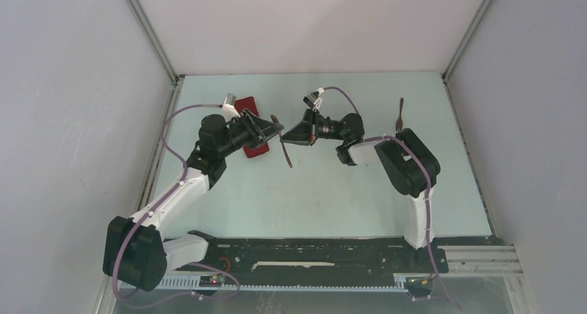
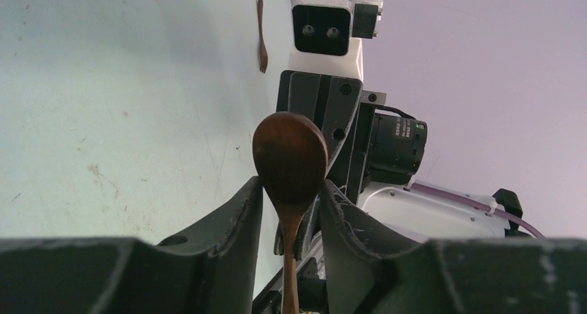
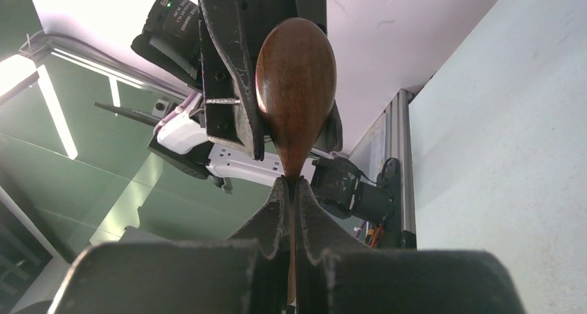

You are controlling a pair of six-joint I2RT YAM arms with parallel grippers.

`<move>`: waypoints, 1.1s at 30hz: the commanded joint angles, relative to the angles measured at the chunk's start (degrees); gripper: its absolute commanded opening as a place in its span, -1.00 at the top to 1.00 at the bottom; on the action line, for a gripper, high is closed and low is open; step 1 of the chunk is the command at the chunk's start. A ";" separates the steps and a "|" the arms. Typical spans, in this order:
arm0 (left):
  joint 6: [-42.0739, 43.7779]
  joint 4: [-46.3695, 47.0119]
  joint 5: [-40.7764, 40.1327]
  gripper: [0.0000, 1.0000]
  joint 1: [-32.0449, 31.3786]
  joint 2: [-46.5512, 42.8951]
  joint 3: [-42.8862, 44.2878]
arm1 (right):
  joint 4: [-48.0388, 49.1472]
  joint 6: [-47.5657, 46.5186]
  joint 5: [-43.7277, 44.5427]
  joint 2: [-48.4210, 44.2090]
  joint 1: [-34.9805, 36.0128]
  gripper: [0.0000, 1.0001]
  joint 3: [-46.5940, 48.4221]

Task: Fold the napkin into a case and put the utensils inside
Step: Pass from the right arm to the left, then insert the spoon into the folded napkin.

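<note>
The spoon (image 2: 291,155), dark brown wood, was held off the worktop (image 1: 332,196). Its thin handle was pinched in the right pincer (image 3: 291,193), and its oval bowl sat between the fingers of the left pincer (image 2: 291,200). The matching fork (image 1: 400,113) lay flat at far right. The case (image 1: 246,108), a dark red folded oblong, lay left of centre, partly hidden.

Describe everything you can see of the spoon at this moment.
The spoon is small, dark brown, glossy wood: an oval bowl narrowing to a thin handle. It is held in the air between the two arms. The right gripper is shut on its neck, just below the bowl. Fingers of the left gripper flank the bowl; whether they press it is unclear.
</note>
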 commanded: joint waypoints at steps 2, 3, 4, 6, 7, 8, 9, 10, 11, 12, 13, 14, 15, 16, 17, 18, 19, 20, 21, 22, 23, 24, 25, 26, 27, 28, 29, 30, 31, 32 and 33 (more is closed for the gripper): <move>0.02 2.93 1.29 0.38 0.37 0.20 1.04 | 3.04 -0.01 -0.17 0.48 0.84 1.00 2.18; 0.26 2.87 1.29 0.42 0.41 0.27 1.09 | 2.87 0.05 -0.17 0.53 0.93 1.00 2.37; 0.78 2.59 1.25 0.50 0.52 0.29 1.24 | 2.43 -0.07 -0.18 0.56 1.05 1.00 2.54; 2.74 -0.65 0.81 0.68 1.16 0.57 2.31 | 0.28 -1.40 -0.07 0.42 0.98 0.93 2.63; 4.37 -2.91 0.61 0.72 1.88 0.82 3.26 | -1.95 -2.85 -0.08 -0.09 0.95 0.74 2.58; 5.88 -5.38 0.33 0.76 2.66 1.16 4.33 | -5.18 -4.70 0.09 -0.72 0.81 0.55 2.62; 7.79 -7.46 -0.10 0.78 3.65 1.63 5.52 | -8.92 -6.70 0.58 -1.49 0.48 0.34 2.52; 9.99 -10.29 -0.86 0.80 4.65 2.22 6.84 | -13.18 -8.91 1.47 -2.45 -0.10 0.14 2.09; 12.68 -13.75 -2.88 0.81 5.82 2.93 8.59 | -17.79 -11.24 2.58 -3.76 -1.58 -0.03 1.32; 16.23 -18.87 -5.94 0.82 6.82 4.03 11.02 | -25.31 -14.75 3.81 -5.18 -2.95 -0.08 0.77; 19.45 -25.24 -9.96 0.82 7.55 5.84 14.64 | -35.39 -19.91 5.26 -7.17 -4.28 -0.08 0.57; 22.70 -29.71 -13.29 0.83 8.14 8.27 18.31 | -46.41 -25.86 8.26 -9.57 -5.76 -0.11 0.59; 25.42 -33.41 -16.61 0.86 8.41 12.07 21.67 | -56.92 -31.84 10.91 -11.70 -6.90 -0.13 0.81; 27.33 -36.89 -19.94 0.87 8.46 15.16 25.22 | -64.38 -36.75 12.87 -13.59 -7.93 -0.14 0.90; 28.98 -39.90 -23.26 0.94 8.46 18.83 28.94 | -70.76 -41.18 15.06 -15.44 -8.73 -0.14 0.91; 30.07 -42.13 -25.57 0.99 8.46 22.23 32.72 | -78.05 -44.68 16.65 -17.21 -9.30 -0.14 0.91; 30.79 -43.88 -29.42 1.00 8.46 25.82 36.98 | -82.57 -48.19 17.71 -18.60 -9.45 -0.14 0.89; 31.25 -44.51 -32.21 1.00 8.45 29.04 39.29 | -87.03 -52.23 18.96 -20.31 -9.48 -0.14 0.85; 31.83 -44.77 -34.34 1.00 8.54 32.09 42.00 | -90.95 -54.75 20.73 -21.67 -9.22 -0.14 0.78; 32.60 -45.46 -36.48 1.00 8.47 35.25 44.87 | -93.99 -57.30 22.07 -22.93 -8.80 -0.14 0.62; 33.05 -46.57 -38.62 1.00 8.46 38.22 48.41 | -96.79 -59.13 23.66 -24.22 -8.41 -0.14 0.39; 33.67 -47.63 -40.59 1.00 8.46 41.11 52.01 | -98.46 -60.19 24.79 -25.66 -8.12 -0.14 -0.29; 34.64 -47.94 -41.89 0.98 8.46 43.72 54.95 | -99.06 -60.91 24.88 -26.99 -8.08 -0.15 -1.28; 35.51 -48.20 -43.40 0.96 8.45 46.23 58.09 | -99.43 -61.23 24.79 -28.18 -8.31 -0.15 -2.28; 36.20 -48.61 -44.71 0.95 8.50 48.81 61.14 | -99.41 -61.23 24.86 -29.21 -8.65 -0.15 -3.34; 36.58 -49.57 -46.10 0.95 8.54 51.28 64.26 | -98.97 -61.28 24.56 -29.97 -9.09 -0.15 -4.42; 36.95 -50.47 -47.25 0.97 8.51 53.74 67.39 | -98.56 -61.13 24.18 -30.50 -9.58 -0.15 -5.41; 37.20 -50.82 -47.86 0.97 8.51 56.41 69.71 | -98.23 -60.94 23.89 -30.68 -10.14 -0.15 -6.52; 37.28 -50.72 -48.18 0.96 8.54 57.99 71.58 | -97.71 -60.71 23.04 -30.79 -10.69 -0.15 -7.36; 37.60 -50.68 -48.57 0.94 8.47 59.40 73.20 | -97.02 -60.39 22.03 -30.81 -11.28 -0.15 -8.07; 37.79 -50.65 -49.40 0.93 8.46 60.54 74.64 | -96.42 -60.11 21.51 -30.81 -11.79 -0.14 -8.87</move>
